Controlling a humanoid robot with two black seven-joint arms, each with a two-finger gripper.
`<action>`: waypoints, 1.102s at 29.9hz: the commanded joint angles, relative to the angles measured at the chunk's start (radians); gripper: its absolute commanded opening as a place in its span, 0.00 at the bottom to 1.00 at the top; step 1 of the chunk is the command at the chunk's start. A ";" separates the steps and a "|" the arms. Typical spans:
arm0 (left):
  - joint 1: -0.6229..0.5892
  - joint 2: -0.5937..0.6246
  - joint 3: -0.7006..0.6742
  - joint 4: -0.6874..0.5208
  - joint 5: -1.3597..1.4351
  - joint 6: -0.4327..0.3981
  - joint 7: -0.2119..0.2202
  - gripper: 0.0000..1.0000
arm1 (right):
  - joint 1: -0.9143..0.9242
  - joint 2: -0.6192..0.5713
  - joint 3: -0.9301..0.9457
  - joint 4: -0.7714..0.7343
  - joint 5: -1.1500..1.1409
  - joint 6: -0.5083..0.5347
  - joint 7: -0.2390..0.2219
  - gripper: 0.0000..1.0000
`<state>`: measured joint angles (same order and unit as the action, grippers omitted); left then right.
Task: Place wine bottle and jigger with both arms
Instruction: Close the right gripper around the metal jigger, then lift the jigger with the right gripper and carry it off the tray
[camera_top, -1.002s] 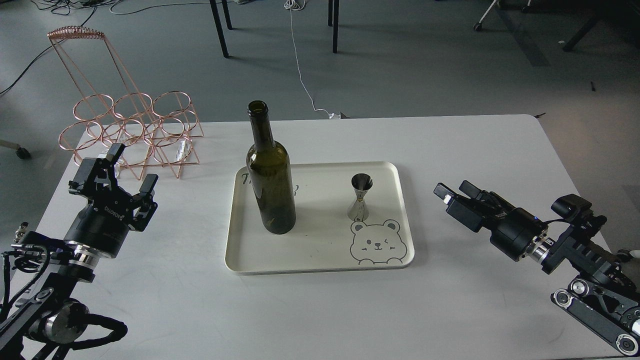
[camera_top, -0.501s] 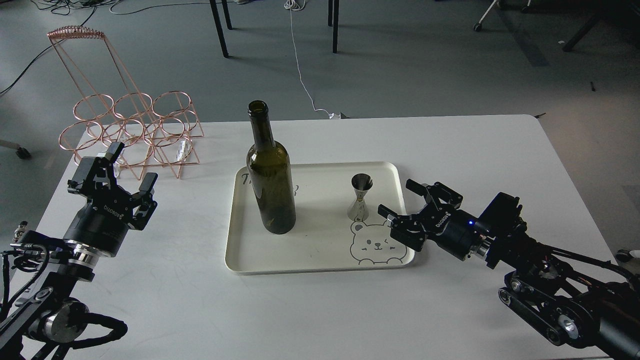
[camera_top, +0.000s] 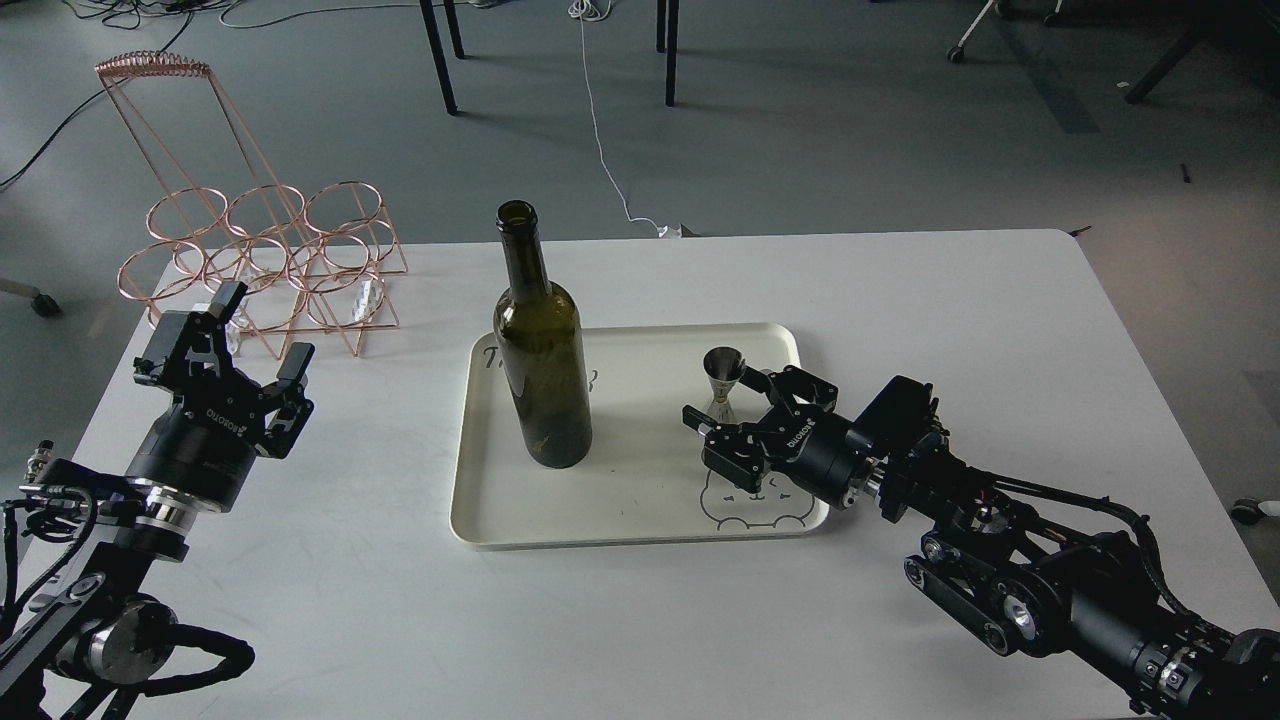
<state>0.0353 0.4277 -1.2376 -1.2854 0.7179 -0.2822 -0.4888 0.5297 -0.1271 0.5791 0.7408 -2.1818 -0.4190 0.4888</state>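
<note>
The dark olive-green wine bottle (camera_top: 540, 350) stands upright on the left half of a cream tray (camera_top: 620, 500). The small steel jigger (camera_top: 722, 378) stands upright on the tray's right half. My right gripper (camera_top: 735, 415) is open over the tray, its fingers spread around the jigger's lower half; contact cannot be told. My left gripper (camera_top: 235, 360) is open and empty, left of the tray above the table, well apart from the bottle.
A copper wire bottle rack (camera_top: 255, 250) stands at the table's back left corner, just behind my left gripper. The tray has a bear drawing partly hidden under my right gripper. The white table (camera_top: 640, 620) has bare room in front and to the right.
My right arm has swung left from the table's right side over the tray edge, bringing its open gripper up to the jigger. My left arm has barely moved. Bottle and jigger stay put.
</note>
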 joint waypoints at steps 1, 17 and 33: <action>0.000 0.000 -0.003 0.000 0.000 0.000 0.000 0.98 | 0.001 0.017 -0.001 -0.023 0.000 0.000 0.000 0.70; 0.002 -0.001 -0.005 0.000 0.000 0.000 0.000 0.98 | 0.007 0.014 -0.002 -0.024 0.000 -0.029 0.000 0.19; 0.000 -0.001 -0.005 0.000 0.000 0.000 0.000 0.98 | 0.006 -0.109 0.181 0.075 0.000 -0.070 0.000 0.17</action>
<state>0.0352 0.4265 -1.2418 -1.2855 0.7178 -0.2823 -0.4888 0.5473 -0.1966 0.6856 0.7959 -2.1814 -0.4892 0.4886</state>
